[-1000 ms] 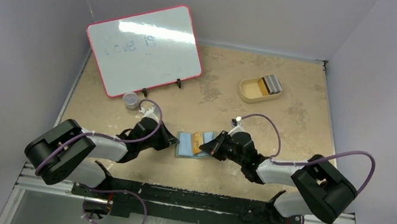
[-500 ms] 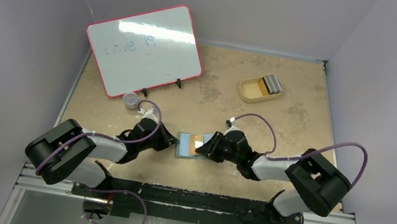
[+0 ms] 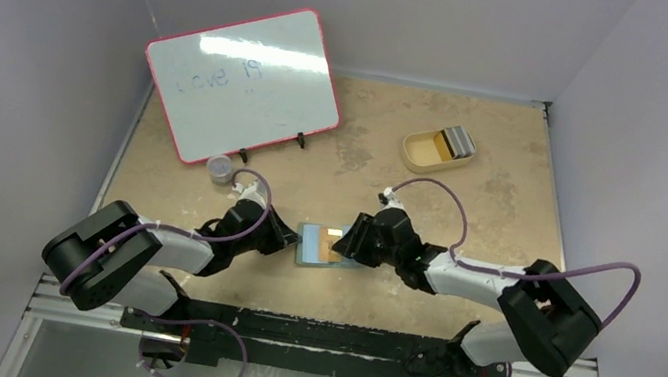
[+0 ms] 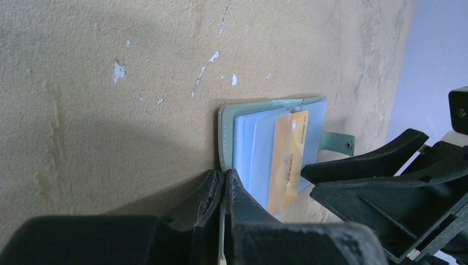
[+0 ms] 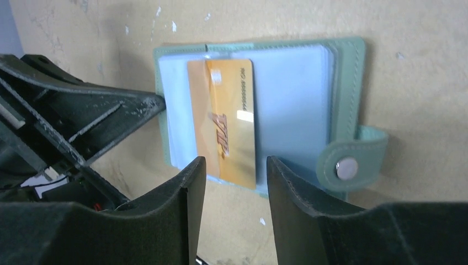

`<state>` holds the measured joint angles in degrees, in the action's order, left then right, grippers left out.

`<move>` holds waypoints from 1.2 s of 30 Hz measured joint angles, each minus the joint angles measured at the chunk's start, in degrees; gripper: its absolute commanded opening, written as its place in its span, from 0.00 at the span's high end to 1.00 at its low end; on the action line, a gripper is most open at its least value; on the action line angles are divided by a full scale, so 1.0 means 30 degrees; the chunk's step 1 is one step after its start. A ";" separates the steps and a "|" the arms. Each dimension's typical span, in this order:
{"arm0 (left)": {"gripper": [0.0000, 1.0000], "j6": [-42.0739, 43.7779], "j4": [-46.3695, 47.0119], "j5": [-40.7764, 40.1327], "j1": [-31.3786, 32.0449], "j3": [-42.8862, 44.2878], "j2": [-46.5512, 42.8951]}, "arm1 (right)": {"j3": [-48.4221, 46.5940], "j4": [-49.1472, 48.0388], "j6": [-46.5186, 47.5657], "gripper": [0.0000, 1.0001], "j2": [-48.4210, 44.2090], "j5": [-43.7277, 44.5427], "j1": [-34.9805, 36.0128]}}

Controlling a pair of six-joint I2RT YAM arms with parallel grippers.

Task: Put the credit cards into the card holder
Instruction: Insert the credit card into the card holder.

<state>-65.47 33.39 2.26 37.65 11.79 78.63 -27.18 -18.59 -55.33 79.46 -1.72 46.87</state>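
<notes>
A scuffed tan table (image 3: 506, 226) sits between pale walls. A whiteboard (image 3: 242, 83), small jar (image 3: 221, 169) and tan tray (image 3: 437, 149) stand well back. The card holder (image 3: 319, 245) lies open toward the near edge, with a gold card (image 5: 223, 121) partly pocketed. The left jaws pinch its cover, and the right jaws hang released over the card.

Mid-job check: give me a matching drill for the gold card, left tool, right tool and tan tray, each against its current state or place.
Things:
1. gold card
2. left tool
3. right tool
4. tan tray

States or places:
A. open, poised at the gold card's near end
B. far back on the right side
C. shut on the edge of the card holder
D. lying across the open holder's light blue pockets

Pairs: 1-D, 2-C, 3-A, 4-B.
</notes>
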 measured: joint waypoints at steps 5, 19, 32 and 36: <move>1.00 0.0000 0.0000 0.0036 0.0000 -0.0007 0.0000 | -0.1559 -0.0430 0.0721 0.52 0.1953 0.0000 0.0000; 1.00 0.0015 0.0000 0.0262 0.0000 0.0000 0.0036 | -0.2193 -0.1428 0.1749 0.56 0.3024 -0.1086 0.0539; 0.79 0.0240 -0.1785 0.0255 0.0000 0.0379 -0.0933 | -0.2878 0.0415 0.1858 0.53 0.2718 -0.1078 0.0772; 0.73 0.0474 -0.3257 0.0044 0.0000 0.0699 -0.2157 | -0.3672 0.2463 0.2557 0.51 0.1078 -0.0219 0.0787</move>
<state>-64.05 23.62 2.39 37.65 13.89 72.16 -38.20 -11.20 -47.66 82.70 -2.37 49.23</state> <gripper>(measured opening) 0.231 0.476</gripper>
